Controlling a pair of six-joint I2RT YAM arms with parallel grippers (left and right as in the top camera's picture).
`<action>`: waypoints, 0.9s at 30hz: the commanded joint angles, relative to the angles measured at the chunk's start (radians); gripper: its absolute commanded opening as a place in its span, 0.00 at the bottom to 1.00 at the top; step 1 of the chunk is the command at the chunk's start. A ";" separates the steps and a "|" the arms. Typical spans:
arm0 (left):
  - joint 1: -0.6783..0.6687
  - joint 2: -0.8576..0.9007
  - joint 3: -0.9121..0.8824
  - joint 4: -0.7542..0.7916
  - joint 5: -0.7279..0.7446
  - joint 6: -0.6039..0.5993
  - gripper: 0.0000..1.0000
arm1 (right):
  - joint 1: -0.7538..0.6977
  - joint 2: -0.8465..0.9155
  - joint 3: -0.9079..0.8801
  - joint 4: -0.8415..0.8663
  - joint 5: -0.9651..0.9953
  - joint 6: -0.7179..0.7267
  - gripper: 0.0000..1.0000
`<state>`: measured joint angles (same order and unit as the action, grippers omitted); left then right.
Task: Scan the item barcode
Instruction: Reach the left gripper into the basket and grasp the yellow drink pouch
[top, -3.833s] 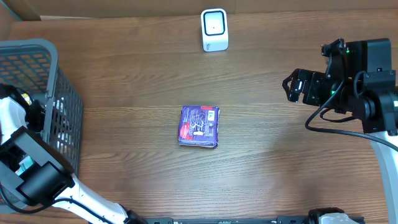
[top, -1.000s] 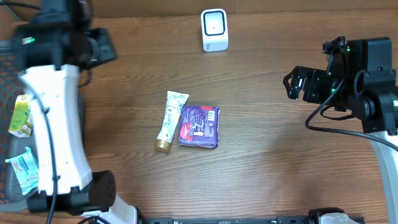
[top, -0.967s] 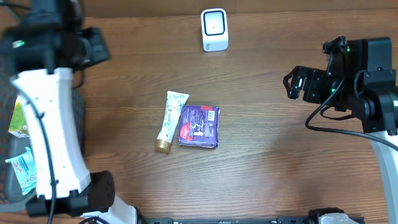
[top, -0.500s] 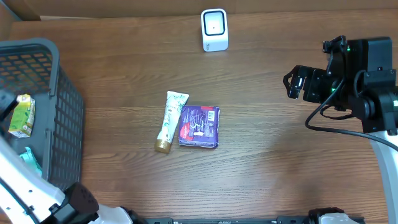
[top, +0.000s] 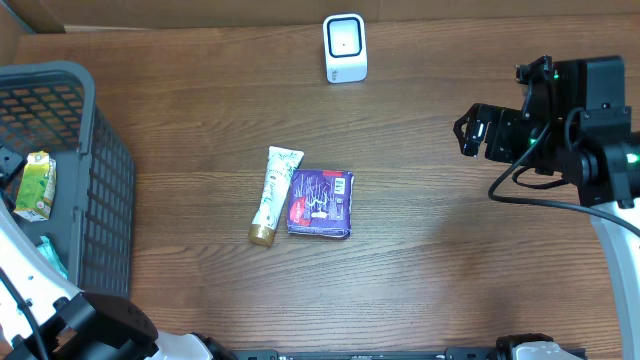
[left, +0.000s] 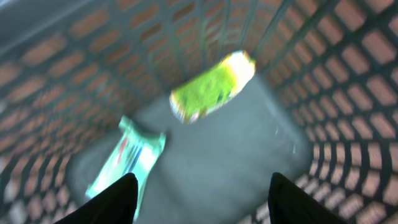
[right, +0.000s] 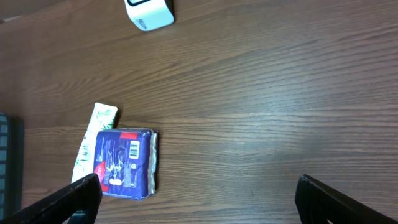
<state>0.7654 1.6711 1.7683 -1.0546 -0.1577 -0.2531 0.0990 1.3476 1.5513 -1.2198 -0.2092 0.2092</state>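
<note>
Probably the left gripper (left: 205, 202), released and empty above the basket (left: 348, 93) at the table's 9 o'clock, seeks another item. It should descend straight on the green packet (left: 211, 87), with one finger on each long side. The right gripper (right: 208, 202) is wide open, holding nothing. The purple pack (top: 320, 203), barcode upward, lies mid-table, with the tube (top: 272, 195) just beside at 9 o'clock and the scanner (top: 345, 47) at 12 o'clock.

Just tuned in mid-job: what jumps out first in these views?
A purple packet lies mid-table with a cream tube close along its left side. The white scanner stands at the far edge, and the grey basket at the left holds a green carton.
</note>
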 joint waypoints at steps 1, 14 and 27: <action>-0.006 0.017 -0.086 0.094 -0.004 0.068 0.61 | 0.004 0.013 0.021 0.007 0.006 -0.001 1.00; -0.006 0.175 -0.207 0.318 -0.006 0.517 0.73 | 0.004 0.051 0.021 -0.007 0.006 -0.001 1.00; -0.005 0.292 -0.207 0.478 0.055 0.725 0.78 | 0.004 0.052 0.021 -0.020 0.006 -0.001 1.00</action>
<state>0.7658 1.9015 1.5616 -0.5854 -0.1371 0.3943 0.0990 1.3991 1.5513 -1.2430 -0.2089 0.2092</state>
